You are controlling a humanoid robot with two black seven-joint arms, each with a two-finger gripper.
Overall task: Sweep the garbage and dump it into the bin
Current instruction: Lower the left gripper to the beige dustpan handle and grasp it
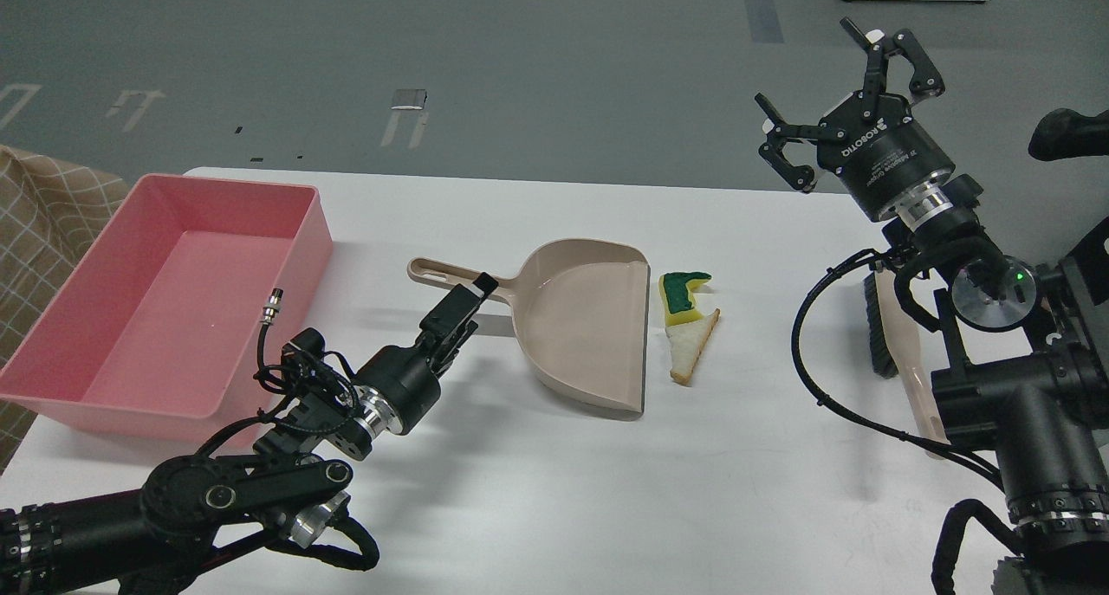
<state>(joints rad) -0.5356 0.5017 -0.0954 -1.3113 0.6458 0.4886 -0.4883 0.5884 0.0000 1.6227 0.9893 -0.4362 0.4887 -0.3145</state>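
The garbage lies on the white table just right of the dustpan's open edge: a yellow sponge piece (pixel 683 300) with a green top, and a triangular bread slice (pixel 691 349) touching it in front. The beige dustpan (pixel 589 322) lies flat with its handle (pixel 437 274) pointing left. My left gripper (pixel 468 305) is low at the handle where it joins the pan; its jaws look open and hold nothing. My right gripper (pixel 833 94) is open and empty, raised high above the table's far right. The pink bin (pixel 173 292) stands empty at the left.
A brush (pixel 885 335) with black bristles and a beige handle lies at the right, partly hidden behind my right arm. A checked cloth (pixel 43 223) is beyond the table's left edge. Bare table surface (pixel 606 491) stretches in front of the dustpan.
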